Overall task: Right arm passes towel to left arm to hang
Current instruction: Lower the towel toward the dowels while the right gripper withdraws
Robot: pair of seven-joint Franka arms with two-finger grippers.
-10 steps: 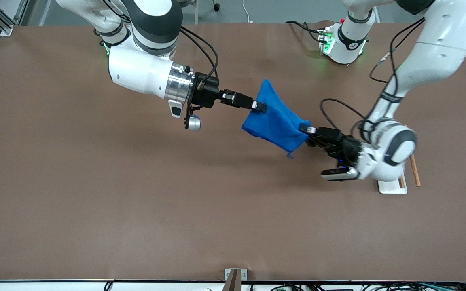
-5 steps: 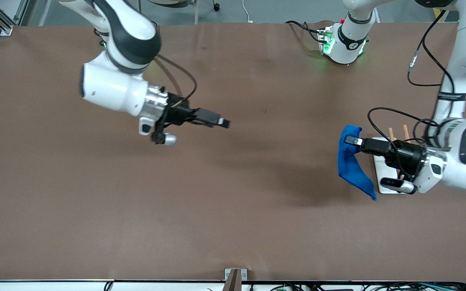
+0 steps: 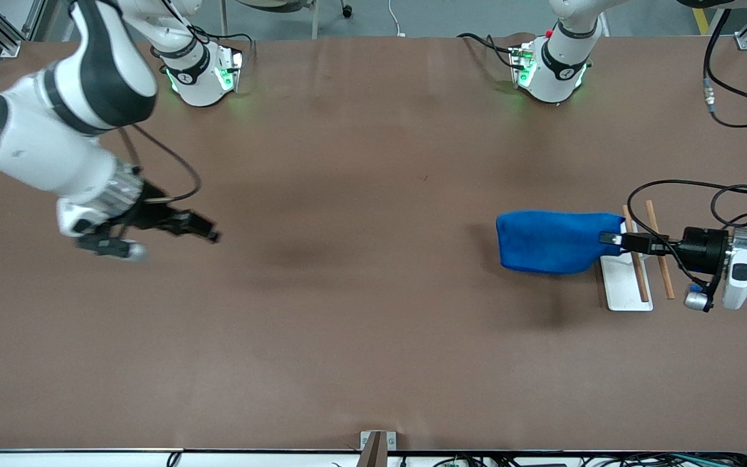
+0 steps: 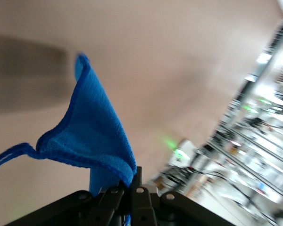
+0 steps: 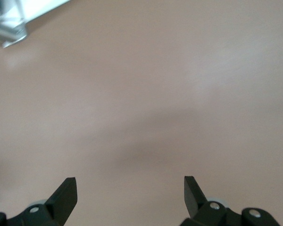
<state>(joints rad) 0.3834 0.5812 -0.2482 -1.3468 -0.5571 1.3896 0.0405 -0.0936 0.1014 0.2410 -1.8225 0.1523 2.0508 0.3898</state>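
The bright blue towel (image 3: 552, 241) hangs in the air beside the wooden rack (image 3: 637, 263) at the left arm's end of the table. My left gripper (image 3: 611, 238) is shut on the towel's edge, over the rack's white base. In the left wrist view the towel (image 4: 92, 136) spreads out from the pinched jaws, its corner loop (image 4: 9, 154) dangling. My right gripper (image 3: 211, 234) is open and empty over bare table toward the right arm's end; in the right wrist view its fingertips (image 5: 66, 193) stand wide apart over the brown surface.
The rack has a white base (image 3: 623, 285) and two thin wooden rods (image 3: 659, 258). Both arm bases (image 3: 201, 71) stand along the table's edge farthest from the front camera. A black cable (image 3: 685, 188) loops near the left wrist.
The right gripper let go of the towel and swung away toward its own end of the table. The left gripper carried the towel to the rack and now holds it level.
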